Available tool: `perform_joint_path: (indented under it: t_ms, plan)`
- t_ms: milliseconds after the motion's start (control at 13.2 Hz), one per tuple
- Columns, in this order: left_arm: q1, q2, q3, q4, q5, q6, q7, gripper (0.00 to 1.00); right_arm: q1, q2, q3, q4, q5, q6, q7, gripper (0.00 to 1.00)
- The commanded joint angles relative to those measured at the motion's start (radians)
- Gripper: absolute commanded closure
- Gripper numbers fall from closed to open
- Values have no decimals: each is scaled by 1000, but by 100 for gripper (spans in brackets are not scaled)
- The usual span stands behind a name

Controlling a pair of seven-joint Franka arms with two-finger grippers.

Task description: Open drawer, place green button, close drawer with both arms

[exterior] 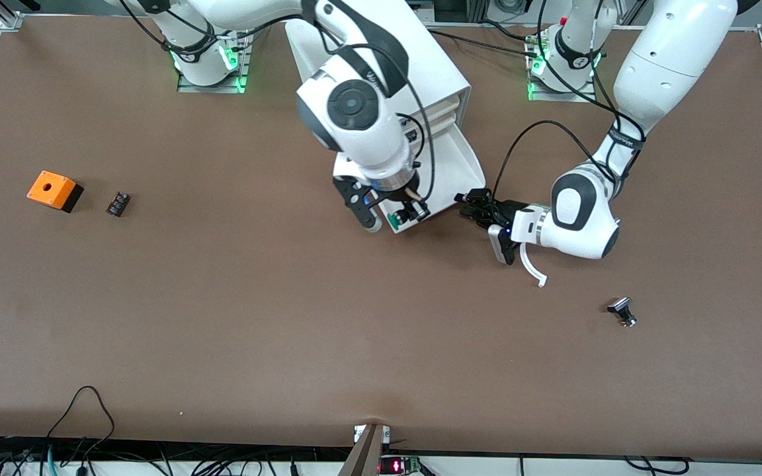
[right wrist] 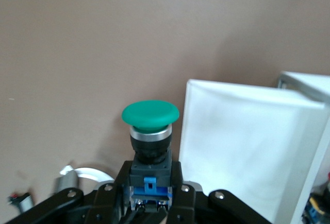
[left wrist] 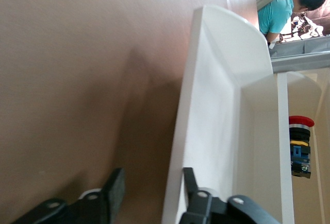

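Lowest in your front view, at the lower right, a small silver-and-black part (exterior: 622,311) lies alone on the brown tabletop (exterior: 288,330). Higher up, right of centre, you see the left gripper (exterior: 468,204) reaching in sideways at the corner of the pulled-out drawer (exterior: 450,173). In the left wrist view its jaws are spread wide, with one finger (left wrist: 114,188) out over the tabletop and the other finger (left wrist: 190,183) against the drawer's (left wrist: 206,131) front wall, so the wall stands between them and they are not closed on it. That same view shows a red-capped button (left wrist: 300,144) in the cabinet at the right edge of the frame. At the centre of your front view the right gripper (exterior: 391,215) hangs over the front edge of the open drawer, its jaws closed on the button (exterior: 394,217). The right wrist view shows the button (right wrist: 150,131) gripped by its blue-black body with the green cap pointing away from the gripper, and the white drawer (right wrist: 242,147) just beside it. At mid-left of the front view sit a small dark part (exterior: 118,203) and, farther toward the left edge, an orange box (exterior: 54,190). The white cabinet (exterior: 414,73) stands at the top centre.
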Motion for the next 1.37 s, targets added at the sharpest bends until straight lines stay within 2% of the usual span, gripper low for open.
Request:
perform_joint_path:
  t_ms: [0,152,228,380,608,835,911,987,1063,1139,1291]
  plan:
    - [38,-59,2,14,37,-72,-53,0,62,56,-12,6,-52,47,112,100]
    - [64,-101,11,19,43,-140,-171,0,89,56,-12,-57,-52,122,146,100]
    - [73,-104,11,55,80,-187,-224,0,97,59,-12,-76,-52,157,164,100]
    - [78,-105,11,155,213,-296,-387,0,118,77,-12,-97,-51,210,189,100]
    - [92,-105,14,296,397,-439,-594,0,132,102,-12,-99,-51,216,226,100]
    - [92,-105,13,436,468,-559,-813,0,141,110,-12,-125,-51,237,235,99]
    - [90,-105,13,477,493,-595,-873,0,140,110,-12,-128,-49,239,235,80]
    - [92,-107,13,510,523,-631,-915,0,140,110,-12,-128,-48,239,235,67]
    - [92,-117,13,540,551,-651,-946,0,140,110,-12,-128,-48,236,235,38]
    - [92,-134,11,565,580,-662,-992,0,140,105,-12,-128,-51,231,235,2]
    - [80,-159,-2,620,684,-691,-1111,0,132,94,-12,-124,-49,221,231,1]
